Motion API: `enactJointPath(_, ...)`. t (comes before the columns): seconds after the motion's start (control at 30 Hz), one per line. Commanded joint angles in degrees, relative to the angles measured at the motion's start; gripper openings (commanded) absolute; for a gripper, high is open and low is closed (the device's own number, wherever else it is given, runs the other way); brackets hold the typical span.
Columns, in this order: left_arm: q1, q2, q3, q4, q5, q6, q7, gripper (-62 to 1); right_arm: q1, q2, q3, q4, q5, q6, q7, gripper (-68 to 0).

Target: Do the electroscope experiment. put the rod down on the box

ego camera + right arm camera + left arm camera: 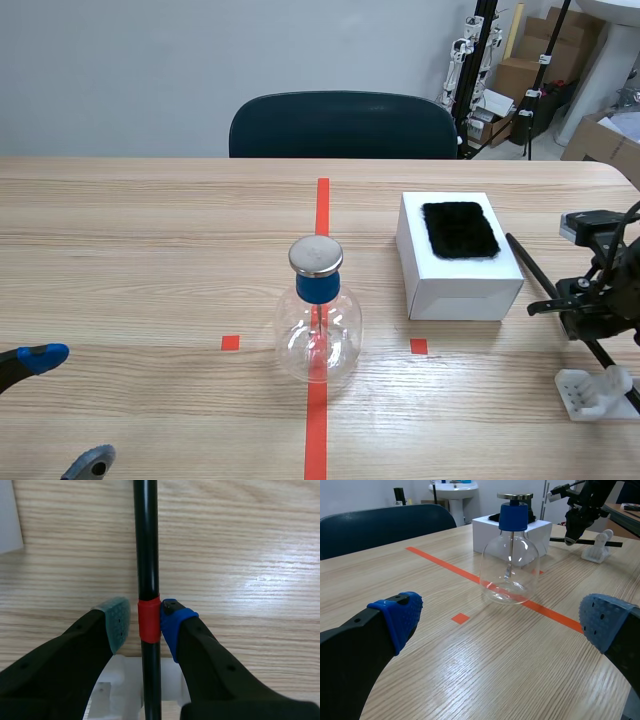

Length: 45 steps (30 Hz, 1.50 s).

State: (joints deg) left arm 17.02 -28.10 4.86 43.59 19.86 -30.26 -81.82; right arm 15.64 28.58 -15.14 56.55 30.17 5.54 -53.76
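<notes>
A thin black rod (530, 262) with a red band (149, 621) runs from beside the white box (455, 285) across a small white stand (590, 392). My right gripper (145, 620) straddles the rod at the red band. Its blue pad (172, 625) touches the rod, while a slim gap shows at the grey-green pad (117, 622). A black cloth (460, 230) lies on top of the box. The glass electroscope flask (317, 325) with a blue collar and metal disc stands on the centre tape line. My left gripper (502, 620) rests open near the front left, well short of the flask (510, 565).
A dark chair (343, 125) stands behind the table's far edge. Cardboard boxes and tripods (540, 70) fill the back right of the room. The right arm (580, 510) hangs over the rod (557, 540) beside the stand (597, 550).
</notes>
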Motion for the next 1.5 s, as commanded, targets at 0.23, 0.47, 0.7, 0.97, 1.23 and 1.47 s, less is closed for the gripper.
enactJointPath(0.23,0.1,-0.5,-0.4,0.3,-0.5,-0.4,-0.8,1.4,-0.9,2.8,0.1,1.9,0.9,-3.0,-1.2,-32.3)
enactJointPath(0.47,0.1,-0.5,-0.4,0.3,-0.5,-0.4,-0.8,1.4,-1.4,3.0,0.1,4.7,1.2,-3.0,-1.4,-10.8)
enactJointPath(0.7,0.1,-0.5,-0.4,0.3,-0.5,-0.4,-0.8,1.4,-2.4,2.8,0.1,4.9,1.5,-3.0,-1.4,-6.7)
enactJointPath(0.97,0.1,-0.5,-0.4,0.3,-0.5,-0.4,-0.8,1.4,-3.5,2.8,0.1,4.9,1.5,-3.0,-0.1,-6.7)
enactJointPath(1.23,0.1,-0.5,-0.4,0.3,-0.5,-0.4,-0.8,1.4,-3.4,2.8,0.1,4.9,1.5,-3.0,-0.1,-6.7)
enactJointPath(1.47,0.1,-0.5,-0.4,0.3,-0.5,-0.4,-0.8,1.4,-3.4,2.8,0.1,4.9,1.5,-3.0,0.1,-6.7)
